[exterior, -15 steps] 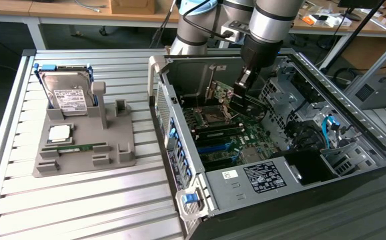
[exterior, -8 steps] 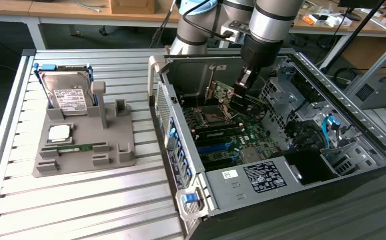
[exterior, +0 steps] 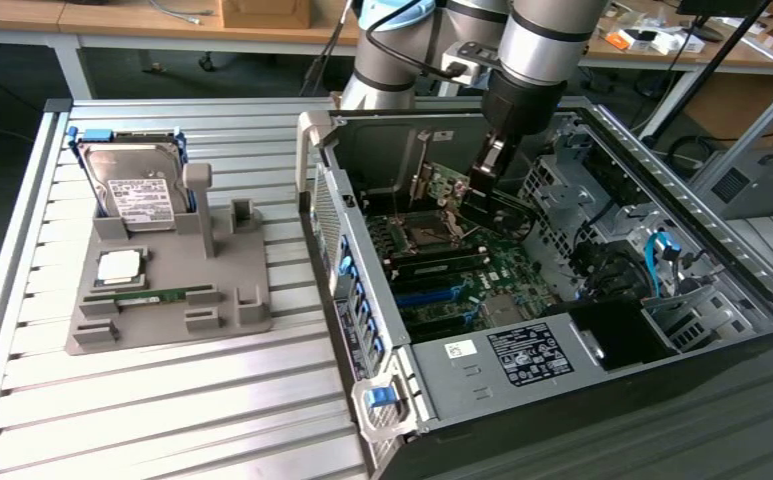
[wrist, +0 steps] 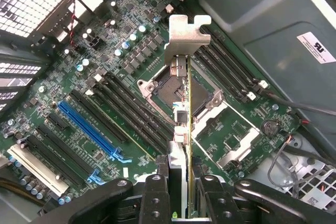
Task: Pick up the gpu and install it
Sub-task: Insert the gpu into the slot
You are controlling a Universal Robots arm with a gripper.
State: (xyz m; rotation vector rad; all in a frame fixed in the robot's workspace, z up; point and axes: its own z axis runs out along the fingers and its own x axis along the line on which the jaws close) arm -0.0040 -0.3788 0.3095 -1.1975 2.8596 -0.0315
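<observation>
Black pincer [wrist: 181,195] fingers [wrist: 156,195] crowd the foreground of the wrist view, clamped on either side of the gpu [wrist: 184,114], which is seen edge-on as a thin green strip running away from them. Its silver bracket [wrist: 186,38] forms the far end (notched at the tip) and hangs in front of the motherboard [wrist: 94,77], with the card crossing the square processor socket [wrist: 165,90]. On one side of the card lie long black slots and a blue slot [wrist: 86,124]; on the other run more black memory slots [wrist: 231,72]. Whether the bracket touches the board or floats clear of it I cannot tell. In the exterior view the arm [exterior: 536,50] reaches down from above into the open computer case [exterior: 493,395], which lies on its side, and the pincer sits low inside it over the middle of the motherboard. Well apart from the case, toward the exterior view's left, a grey holder [exterior: 246,300] rests on the ribbed metal desk [exterior: 159,410]. A hard drive [exterior: 139,195] with a white label stands propped at the holder's far end, a square processor chip [exterior: 119,265] lies nearer its middle, and a narrow green memory stick [exterior: 159,297] lies in a groove closer to the camera.
</observation>
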